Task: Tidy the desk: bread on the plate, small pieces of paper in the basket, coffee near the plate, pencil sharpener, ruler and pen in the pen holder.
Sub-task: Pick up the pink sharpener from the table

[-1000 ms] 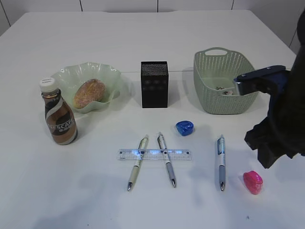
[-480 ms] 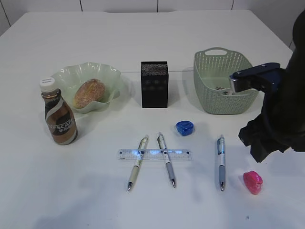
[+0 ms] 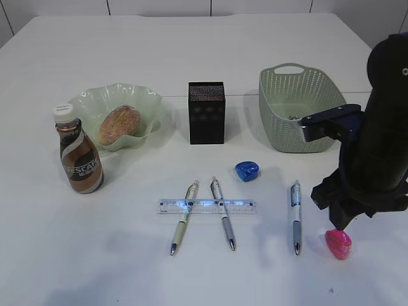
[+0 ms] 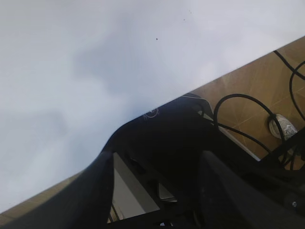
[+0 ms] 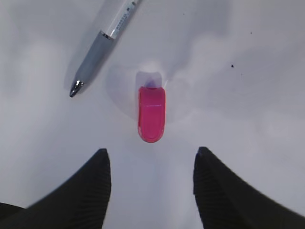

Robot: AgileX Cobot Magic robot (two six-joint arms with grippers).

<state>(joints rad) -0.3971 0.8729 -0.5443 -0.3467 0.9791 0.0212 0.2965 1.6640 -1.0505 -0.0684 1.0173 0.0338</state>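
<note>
The exterior camera looks down at a slant across the white desk (image 3: 127, 268) from its near edge. The right wrist camera points straight down, close above a pink sharpener (image 5: 151, 113) lying just ahead of the right gripper (image 5: 150, 183), a pen (image 5: 95, 57) tip nearby; both appear in the exterior view too. The left wrist camera faces the desk's edge, with floor and cables beyond the left gripper (image 4: 155, 191).

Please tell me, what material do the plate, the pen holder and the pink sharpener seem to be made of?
The plate looks like pale green translucent plastic or glass: light passes through its wavy rim. The pen holder seems black metal mesh, matte, with fine holes. The pink sharpener appears glossy, slightly see-through plastic.
</note>
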